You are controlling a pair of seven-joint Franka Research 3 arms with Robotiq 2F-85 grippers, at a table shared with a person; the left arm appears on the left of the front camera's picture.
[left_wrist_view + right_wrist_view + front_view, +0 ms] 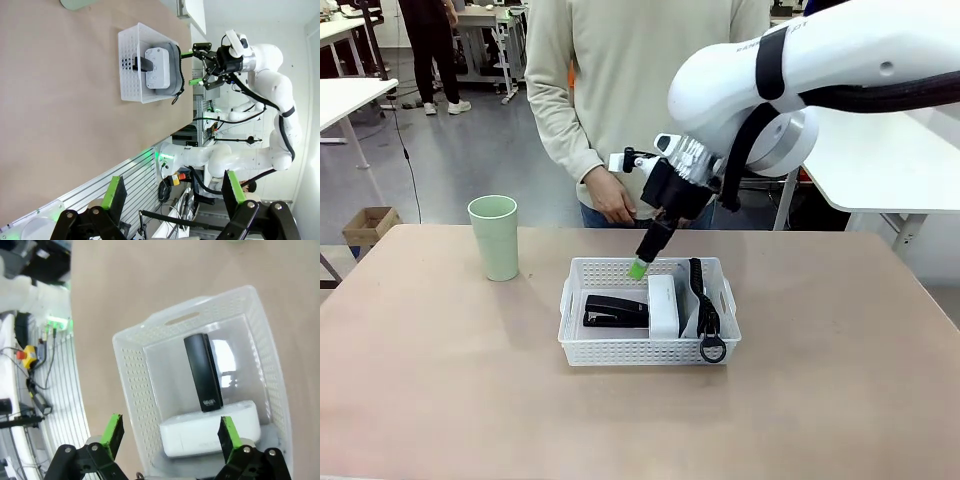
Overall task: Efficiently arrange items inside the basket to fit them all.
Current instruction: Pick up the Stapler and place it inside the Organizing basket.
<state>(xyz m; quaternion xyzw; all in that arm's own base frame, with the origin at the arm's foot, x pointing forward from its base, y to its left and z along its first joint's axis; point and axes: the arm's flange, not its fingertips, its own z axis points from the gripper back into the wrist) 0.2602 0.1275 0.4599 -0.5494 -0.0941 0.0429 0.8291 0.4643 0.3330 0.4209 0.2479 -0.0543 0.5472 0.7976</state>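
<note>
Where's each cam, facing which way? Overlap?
Front: fixed, robot's side, faces person across table; right arm's fingers over shallow white perforated plastic basket.
Left wrist: rolled sideways, looks along table at basket; left arm's fingers, open.
Right wrist: looks down into basket at black stapler, small white box; right arm's fingers, open.
Shared: basket, all three.

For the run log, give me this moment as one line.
basket: stapler, white box, pouch inside | tumbler: upright on table, outside basket | right gripper: open, over basket | left gripper: open, empty

tumbler [77, 3]: cut by top edge | pouch [688, 310]: lettering hidden
</note>
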